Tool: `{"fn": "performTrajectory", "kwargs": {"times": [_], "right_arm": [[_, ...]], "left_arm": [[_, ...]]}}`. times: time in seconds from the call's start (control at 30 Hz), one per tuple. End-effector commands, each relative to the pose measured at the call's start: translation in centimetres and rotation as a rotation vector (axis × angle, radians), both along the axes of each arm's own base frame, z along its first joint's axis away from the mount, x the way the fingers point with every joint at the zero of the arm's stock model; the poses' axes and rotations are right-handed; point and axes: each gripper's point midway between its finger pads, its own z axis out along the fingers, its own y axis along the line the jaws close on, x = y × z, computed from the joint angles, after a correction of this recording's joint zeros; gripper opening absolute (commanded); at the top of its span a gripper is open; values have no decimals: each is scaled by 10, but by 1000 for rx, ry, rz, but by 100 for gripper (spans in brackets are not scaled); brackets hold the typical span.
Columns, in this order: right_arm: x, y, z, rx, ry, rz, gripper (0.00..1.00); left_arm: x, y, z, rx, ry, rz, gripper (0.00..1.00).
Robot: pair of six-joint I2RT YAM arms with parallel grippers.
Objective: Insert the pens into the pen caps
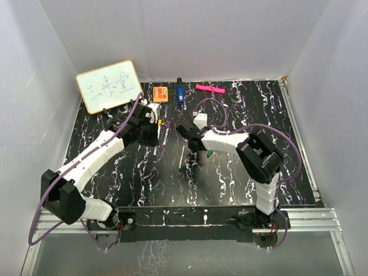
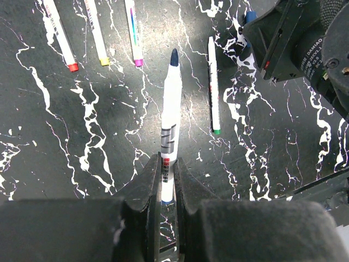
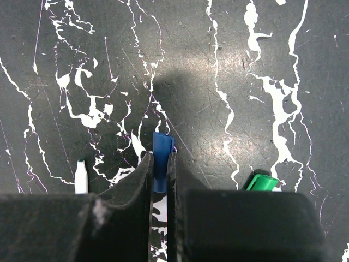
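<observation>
Left gripper: closed on the rear end of the blue-tipped pen, one finger pressed to each side of the white barrel.
Blue-tipped pen: pointed straight away from the left wrist camera, its dark blue tip forward, above the black marbled table.
Right gripper: clamped shut on the blue cap, which stuck out a little past the fingertips.
Green-tipped pen: lay flat on the table, just beside the held pen, between it and the right gripper.
Red-tipped pen, yellow-tipped pen, purple-tipped pen: lay side by side on the table on the held pen's other side, none touching another, coloured ends towards the left wrist camera.
Green cap: rested on the table just beside the right gripper's finger, partly hidden behind it.
White pen end: showed at the other finger; I could not tell which pen it was.
Far edge of the table: a whiteboard with writing, an orange block, a chunky blue object and a pink marker, all well apart from both grippers.
</observation>
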Motion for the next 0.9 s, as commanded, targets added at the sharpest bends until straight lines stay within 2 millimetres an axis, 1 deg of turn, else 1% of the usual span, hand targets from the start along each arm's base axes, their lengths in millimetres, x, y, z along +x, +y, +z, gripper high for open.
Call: {"fn": "performTrajectory", "kwargs": {"times": [0.0,0.1,0.17,0.2,0.3,0.4,0.43,0.47,0.53,0.6,0.63,0.7,0.8,0.87], "right_arm": [[-51,-18,-50,-84,219,51,0],[-41,-16,-39,-82,174,54,0],[-29,-12,-25,-73,121,57,0],[-21,-9,-15,-62,85,57,0],[4,-4,21,-3,-27,43,0],[28,-5,61,84,-152,28,0],[34,-7,73,114,-192,31,0],[39,-8,90,157,-246,37,0],[45,-12,119,226,-346,56,0],[44,-19,139,281,-438,84,0],[42,-21,160,325,-508,102,0],[37,-26,187,387,-616,144,0],[19,-27,223,487,-780,239,0],[3,-26,250,561,-902,316,0]], "left_arm": [[2,2,7,-11,-19,1,0],[0,-2,2,-23,0,-11,0],[-1,-6,1,-39,10,-19,0],[-1,-7,0,-44,10,-21,0],[-2,-10,-1,-72,2,-23,0],[-1,-12,-2,-99,-23,-20,0],[-1,-14,-1,-114,-33,-20,0],[-1,-16,-1,-131,-43,-20,0],[-1,-22,-2,-175,-62,-20,0],[-1,-32,-2,-232,-80,-29,0],[-3,-38,-3,-265,-90,-43,0],[-3,-55,3,-320,-128,-76,0],[-9,-85,6,-370,-182,-158,0],[-15,-110,9,-411,-214,-233,0]]}}
